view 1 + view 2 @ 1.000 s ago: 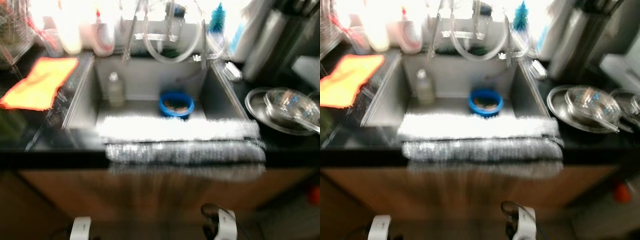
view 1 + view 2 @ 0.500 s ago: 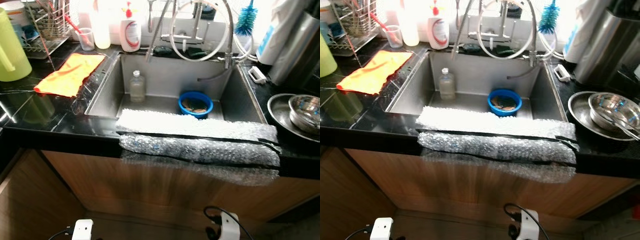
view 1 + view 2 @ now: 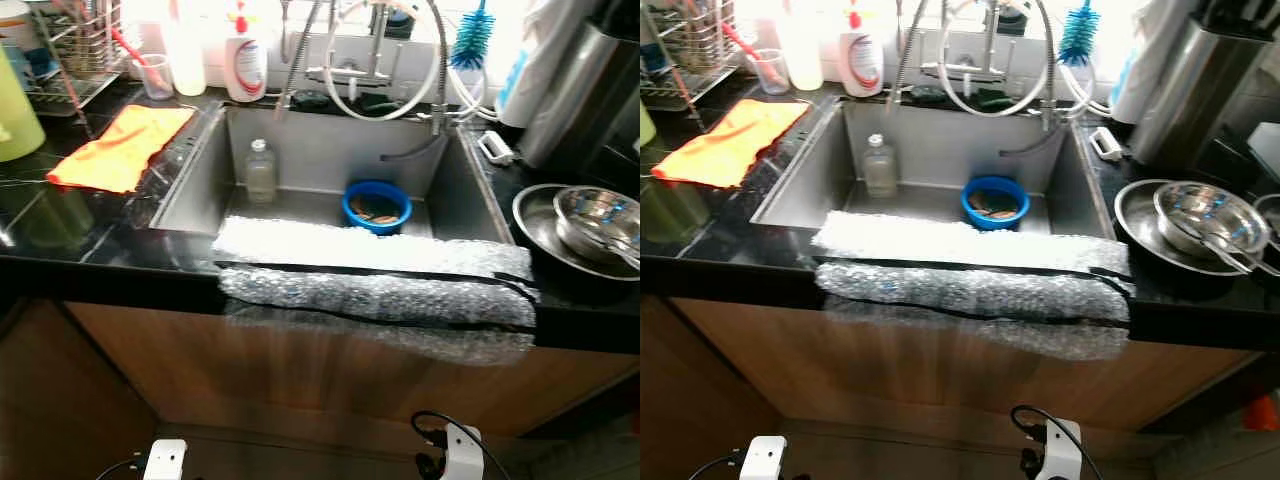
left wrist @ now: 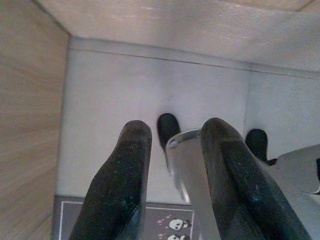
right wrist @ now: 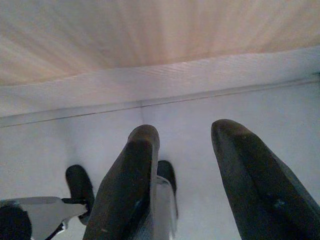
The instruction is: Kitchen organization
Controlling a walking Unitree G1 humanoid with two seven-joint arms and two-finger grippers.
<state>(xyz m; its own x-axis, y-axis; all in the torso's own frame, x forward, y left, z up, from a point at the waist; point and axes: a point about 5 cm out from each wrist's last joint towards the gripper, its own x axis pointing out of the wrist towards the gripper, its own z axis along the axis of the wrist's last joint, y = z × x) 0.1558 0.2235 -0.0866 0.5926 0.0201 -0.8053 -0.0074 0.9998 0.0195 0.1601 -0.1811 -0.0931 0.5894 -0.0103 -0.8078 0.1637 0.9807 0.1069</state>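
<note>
Sink: steel, set in the black counter, seen from the head views.
In sink: blue bowl w/ brown bits inside, near the right wall; clear bottle standing up, well left of the bowl.
Front edge: bubble wrap lies over the sink's front rim & hangs down the wood front.
Left of sink: orange cloth flat on counter; rack behind it.
Right of sink: steel bowl sitting in a steel plate.
Back: soap bottle, tap w/ hose, blue brush.
Left tool: wrist view looks down at pale floor next to a wood wall; fingers apart, a gap between, nothing held.
Right tool: wrist view shows pale floor & a wood front; fingers spread wide, nothing held.
Head views vs wrist: head shows the counter & sink; wrist views show floor & the robot's feet.
</note>
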